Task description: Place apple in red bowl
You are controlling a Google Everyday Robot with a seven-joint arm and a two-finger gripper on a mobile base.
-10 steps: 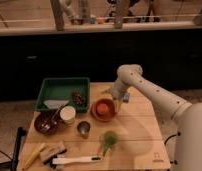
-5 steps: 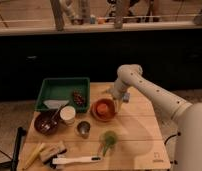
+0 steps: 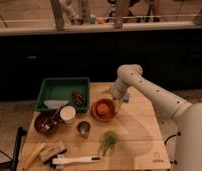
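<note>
The red bowl (image 3: 95,114) sits in the middle of the wooden table. The apple (image 3: 103,106) is a reddish-orange round fruit that lies inside the bowl. My gripper (image 3: 117,99) hangs at the bowl's right rim, just above the table, at the end of the white arm that reaches in from the right. It stands beside the apple, and I cannot see whether it touches the apple.
A green tray (image 3: 61,87) with a dark brown item stands at the back left. A maroon bowl with a utensil (image 3: 45,123), a white cup (image 3: 68,115) and a metal cup (image 3: 83,129) stand left of the red bowl. A small green item (image 3: 109,139) and a white brush (image 3: 76,160) lie in front.
</note>
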